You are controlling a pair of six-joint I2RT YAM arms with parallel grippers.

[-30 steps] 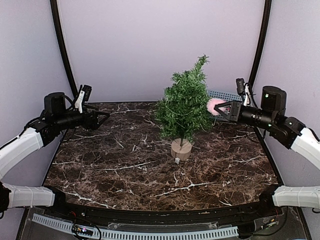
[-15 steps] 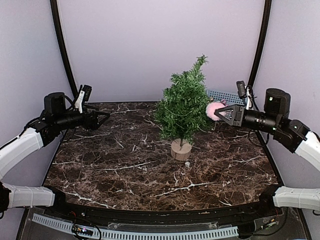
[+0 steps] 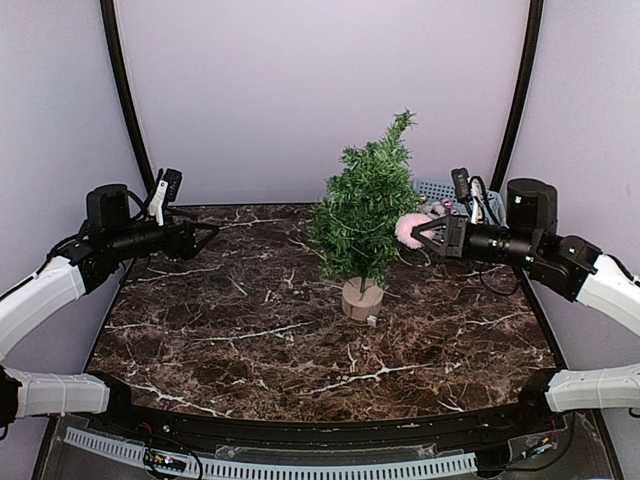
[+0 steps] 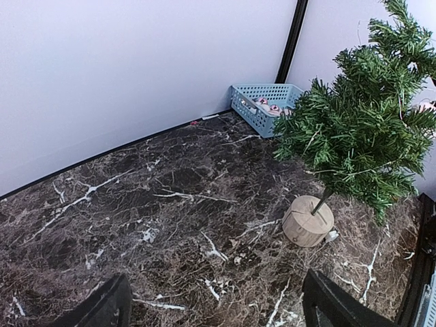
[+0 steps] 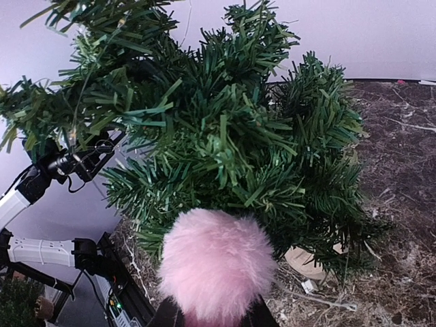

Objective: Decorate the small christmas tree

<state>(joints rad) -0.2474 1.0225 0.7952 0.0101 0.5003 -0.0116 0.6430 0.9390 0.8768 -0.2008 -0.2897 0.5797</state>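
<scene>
Movement on right side since a second ago. For right gripper (image 3: 420,232): clenched on pink pom-pom (image 3: 406,229), now further in toward tree than before. Takes pom-pom from clear of foliage to touching outer branches in top view. In right wrist view, needles straight ahead of and above pom-pom (image 5: 216,262). Likely means placement step under way: ornament at branches, not yet let go. Probably needs pushing deeper into needles before release, else could slide off onto marble table (image 3: 230,330). For left gripper (image 3: 205,236): no change, jaws spread wide, grasping nothing, hovering above table.

Task thing, small christmas tree (image 3: 365,215): directly ahead of right gripper tips; well ahead and off to right of left gripper. Stands upright on thin stem in round pale wooden base (image 3: 362,298), tip bent to one side. Bushy dark green needles, conical shape, no hung baubles seen. Beyond tree from left gripper, blue basket (image 4: 262,102) with small pinkish items, too small to identify.
</scene>
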